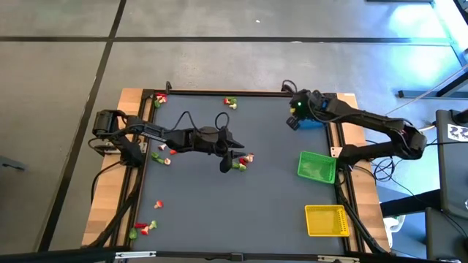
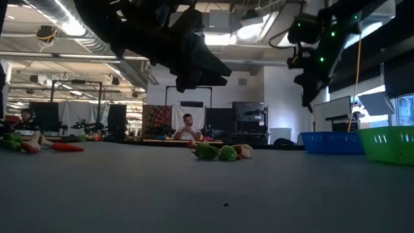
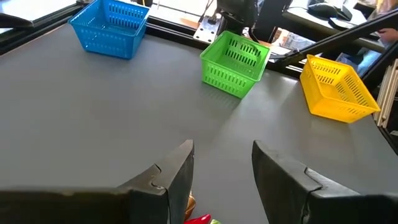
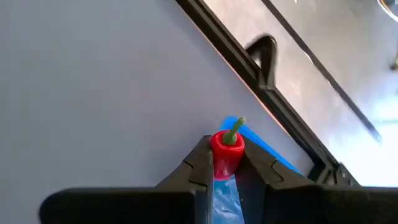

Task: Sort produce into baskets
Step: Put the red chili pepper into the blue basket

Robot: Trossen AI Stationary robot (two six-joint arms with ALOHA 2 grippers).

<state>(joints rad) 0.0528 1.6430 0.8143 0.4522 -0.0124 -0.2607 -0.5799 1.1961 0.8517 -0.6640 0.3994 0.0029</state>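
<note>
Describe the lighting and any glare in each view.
High view: blue-white glare at the top right corner. Low view: bright ceiling lights leave both arms silhouetted. Left wrist view: evenly lit blue plastic basket. Right wrist view: pale washed-out tabletop behind the small red toy pepper.

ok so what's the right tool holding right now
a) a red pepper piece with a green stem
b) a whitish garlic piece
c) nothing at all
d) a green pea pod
a: the right wrist view shows the right tool shut on a red pepper piece with a green stem, with the blue basket just beneath it.
</note>
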